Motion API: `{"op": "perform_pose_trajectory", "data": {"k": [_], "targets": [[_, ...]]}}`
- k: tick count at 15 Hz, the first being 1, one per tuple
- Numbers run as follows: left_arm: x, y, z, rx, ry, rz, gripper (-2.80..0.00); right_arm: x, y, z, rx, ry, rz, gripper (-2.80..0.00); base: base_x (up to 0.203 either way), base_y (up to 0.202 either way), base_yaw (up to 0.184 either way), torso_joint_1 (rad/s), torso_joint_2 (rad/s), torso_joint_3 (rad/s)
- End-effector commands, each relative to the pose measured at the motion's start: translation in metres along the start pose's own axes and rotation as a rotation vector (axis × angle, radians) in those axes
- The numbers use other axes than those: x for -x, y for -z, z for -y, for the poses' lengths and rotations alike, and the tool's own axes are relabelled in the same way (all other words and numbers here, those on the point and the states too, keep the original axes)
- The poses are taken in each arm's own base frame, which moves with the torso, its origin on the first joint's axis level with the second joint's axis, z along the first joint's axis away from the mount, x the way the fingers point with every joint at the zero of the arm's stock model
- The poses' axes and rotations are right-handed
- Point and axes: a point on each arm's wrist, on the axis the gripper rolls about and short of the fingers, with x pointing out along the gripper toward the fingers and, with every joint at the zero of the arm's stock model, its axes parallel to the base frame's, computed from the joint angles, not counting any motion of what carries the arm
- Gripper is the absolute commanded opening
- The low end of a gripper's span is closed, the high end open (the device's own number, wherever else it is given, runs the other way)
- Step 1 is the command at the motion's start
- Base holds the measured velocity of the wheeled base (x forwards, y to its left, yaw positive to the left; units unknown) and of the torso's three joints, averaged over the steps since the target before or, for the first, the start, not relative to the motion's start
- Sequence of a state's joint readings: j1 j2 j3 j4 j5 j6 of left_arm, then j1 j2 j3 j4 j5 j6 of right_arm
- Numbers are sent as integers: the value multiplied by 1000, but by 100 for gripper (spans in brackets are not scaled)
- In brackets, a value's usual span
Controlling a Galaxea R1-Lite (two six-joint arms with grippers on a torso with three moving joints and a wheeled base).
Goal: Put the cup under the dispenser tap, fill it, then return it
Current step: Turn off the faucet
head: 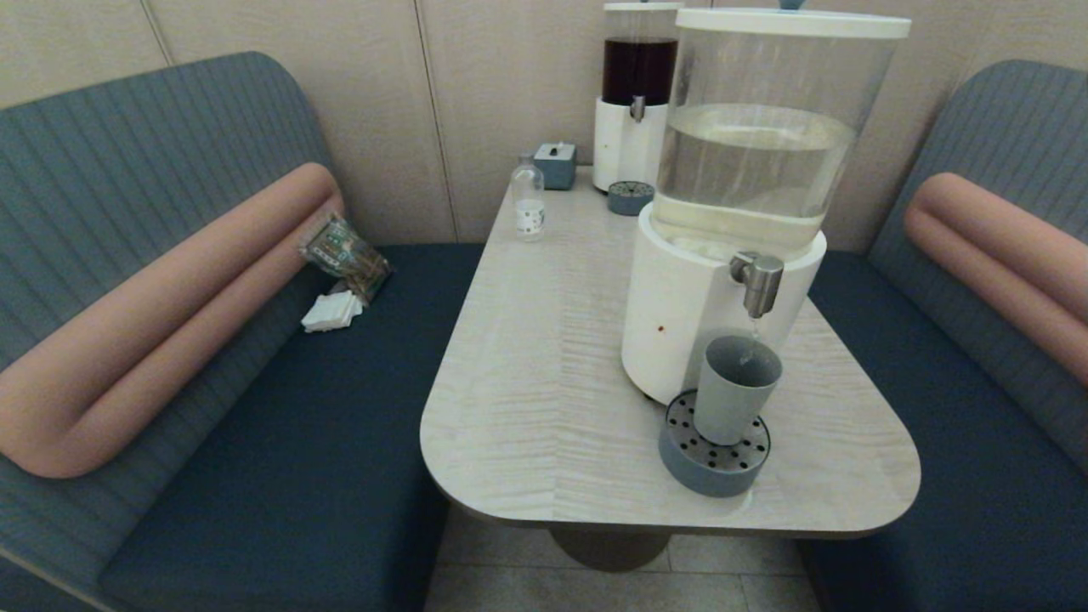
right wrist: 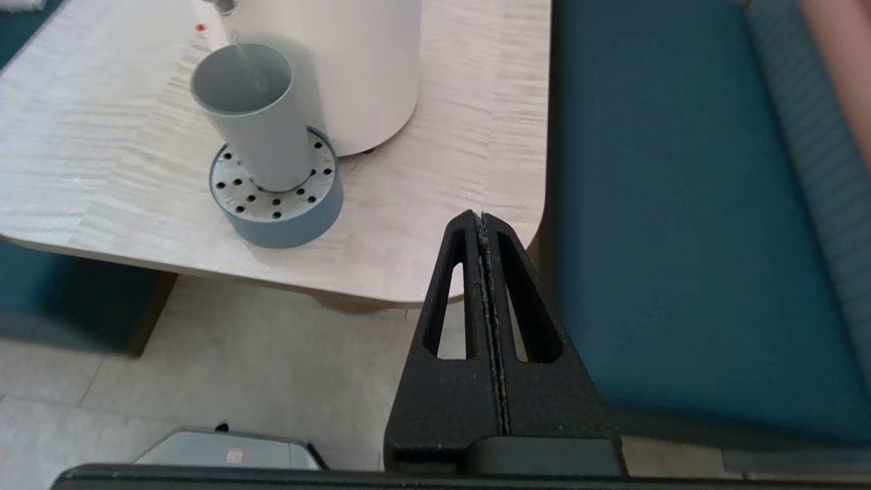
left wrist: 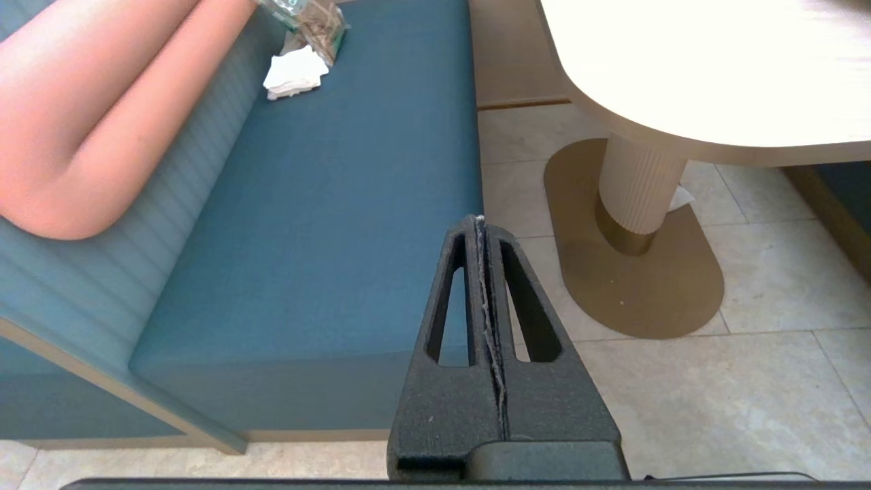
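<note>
The grey-blue cup stands upright on the round perforated drip tray, directly below the steel dispenser tap. A thin stream runs from the tap into the cup. The right wrist view shows the same cup on the tray. My right gripper is shut and empty, held in front of the table's near right corner. My left gripper is shut and empty, high above the floor, in front of the gap between the left bench and the table. Neither gripper shows in the head view.
The big dispenser with pale liquid fills the table's right side. A smaller dark-liquid dispenser, its small drip tray, a clear bottle and a small blue box stand at the back. Napkins and a packet lie on the left bench.
</note>
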State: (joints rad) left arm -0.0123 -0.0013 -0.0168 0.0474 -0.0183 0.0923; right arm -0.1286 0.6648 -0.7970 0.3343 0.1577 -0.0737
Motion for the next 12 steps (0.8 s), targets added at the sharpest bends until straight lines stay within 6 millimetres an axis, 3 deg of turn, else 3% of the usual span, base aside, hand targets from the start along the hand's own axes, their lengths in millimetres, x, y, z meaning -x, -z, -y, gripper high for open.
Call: {"op": "perform_pose_trajectory", "data": {"k": [1, 4, 8, 12], "targets": [[0, 0, 0, 0, 0, 0, -280, 30, 26, -7, 10, 5, 82, -280, 0, 0, 0, 0, 0, 0], [0, 0, 0, 0, 0, 0, -280, 49, 49, -12, 14, -7, 145, -280, 0, 0, 0, 0, 0, 0], [0, 0, 0, 0, 0, 0, -280, 64, 58, -15, -43, -31, 225, -280, 0, 0, 0, 0, 0, 0], [0, 0, 0, 0, 0, 0, -280, 57, 68, -15, -114, -62, 184, -280, 0, 0, 0, 0, 0, 0]]}}
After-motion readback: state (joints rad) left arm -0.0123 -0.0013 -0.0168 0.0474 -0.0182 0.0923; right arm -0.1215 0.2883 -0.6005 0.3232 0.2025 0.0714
